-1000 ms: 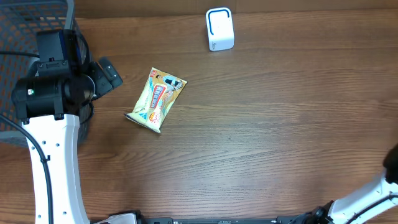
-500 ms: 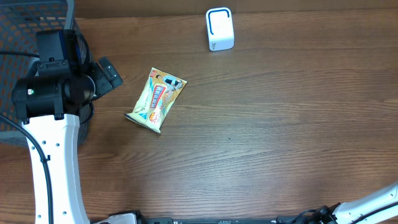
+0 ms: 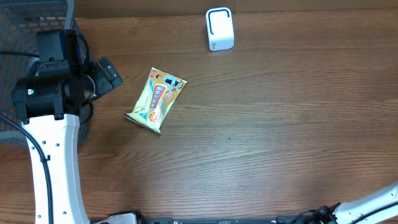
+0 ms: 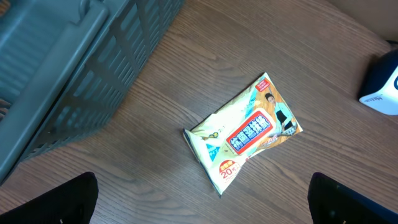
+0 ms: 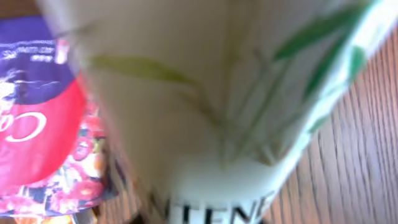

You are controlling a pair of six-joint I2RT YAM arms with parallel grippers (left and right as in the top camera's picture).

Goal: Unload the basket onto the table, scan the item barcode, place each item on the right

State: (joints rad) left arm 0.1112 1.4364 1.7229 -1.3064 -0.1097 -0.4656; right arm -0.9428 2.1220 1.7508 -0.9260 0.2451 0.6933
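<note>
A yellow-green snack packet (image 3: 155, 99) lies flat on the wooden table, and the left wrist view shows it (image 4: 245, 134) just ahead of my left gripper. My left gripper (image 3: 109, 74) hovers left of the packet, open and holding nothing, with its dark fingertips (image 4: 62, 199) at the lower corners of that view. The white barcode scanner (image 3: 219, 29) with a blue rim stands at the table's far edge. In the right wrist view a blurred white package with green leaf print (image 5: 217, 106) fills the frame. It hides my right gripper's jaws.
A grey mesh basket (image 3: 25, 37) sits at the far left, behind the left arm. Left of the white package in the right wrist view lies a purple and red floral packet (image 5: 37, 137). Only a white link of the right arm (image 3: 373, 202) shows at the overhead's lower right corner.
The dark part of the right arm at the overhead's right edge has dropped out of view. The left arm, packet and scanner have not moved.
</note>
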